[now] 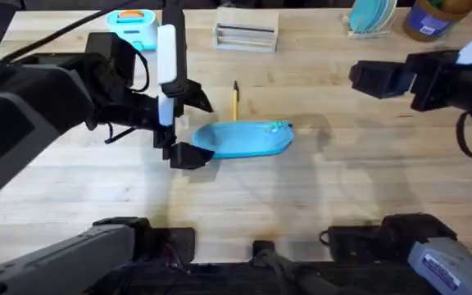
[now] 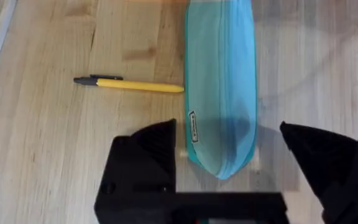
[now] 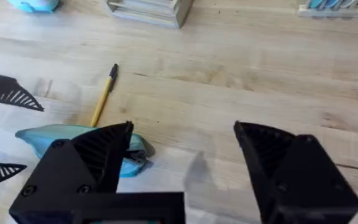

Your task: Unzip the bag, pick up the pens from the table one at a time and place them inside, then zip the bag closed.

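Long flat oval turquoise fabric pouch (image 1: 242,139) lying mid-table on the pale wooden plank tabletop (image 1: 318,197), zipper closed, slim yellow black-tipped pen (image 1: 235,102) touching its far edge, my left gripper (image 1: 183,125) wide open astride the pouch's left end, holding nothing, my right gripper (image 3: 182,165) open, empty, well apart.

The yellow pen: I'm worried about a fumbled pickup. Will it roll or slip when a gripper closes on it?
The pen looks slim, round and smooth, so it may roll on the bare table if nudged sideways. It is probably light and stiff. One end lies close to the bag, which could crowd a grasp there.
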Controlling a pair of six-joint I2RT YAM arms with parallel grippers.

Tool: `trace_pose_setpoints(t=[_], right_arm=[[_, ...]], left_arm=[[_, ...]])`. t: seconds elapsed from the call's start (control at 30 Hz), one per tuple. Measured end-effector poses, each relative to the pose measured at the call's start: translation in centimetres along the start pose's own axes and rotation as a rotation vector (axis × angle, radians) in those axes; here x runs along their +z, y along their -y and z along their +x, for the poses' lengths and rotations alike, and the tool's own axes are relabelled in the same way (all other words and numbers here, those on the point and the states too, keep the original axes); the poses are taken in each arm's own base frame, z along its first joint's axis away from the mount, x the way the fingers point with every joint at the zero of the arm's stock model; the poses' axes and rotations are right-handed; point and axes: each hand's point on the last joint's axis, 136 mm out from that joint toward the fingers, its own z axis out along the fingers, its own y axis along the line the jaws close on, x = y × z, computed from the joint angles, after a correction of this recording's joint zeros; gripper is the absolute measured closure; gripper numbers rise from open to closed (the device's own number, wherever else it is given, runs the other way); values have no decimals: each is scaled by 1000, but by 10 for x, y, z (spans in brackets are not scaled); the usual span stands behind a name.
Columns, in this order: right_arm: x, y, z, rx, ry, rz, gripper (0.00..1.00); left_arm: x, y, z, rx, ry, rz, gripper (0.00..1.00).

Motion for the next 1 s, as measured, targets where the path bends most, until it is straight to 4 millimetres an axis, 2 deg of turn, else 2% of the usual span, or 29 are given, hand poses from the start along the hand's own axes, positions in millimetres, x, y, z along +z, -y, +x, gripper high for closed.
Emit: trace_pose_setpoints(t=[0.5, 0.63, 0.7, 0.83, 0.9, 0.97, 1.0], right_arm=[[0, 0, 0, 0, 0, 0, 6], [0, 0, 0, 0, 0, 0, 7], [0, 0, 0, 0, 0, 0, 6], [0, 0, 0, 0, 0, 0, 6], [0, 0, 0, 0, 0, 0, 6], [0, 0, 0, 0, 0, 0, 6], [0, 0, 0, 0, 0, 0, 5]], left_arm=[[0, 2, 3, -10, -18, 7, 6], [0, 5, 5, -22, -26, 18, 64], [0, 5, 5, -22, -27, 17, 165], [0, 5, 5, -22, -31, 17, 447], [0, 5, 6, -18, -31, 17, 645], [0, 5, 6, -15, -32, 16, 891], [0, 5, 6, -15, -35, 16, 938]])
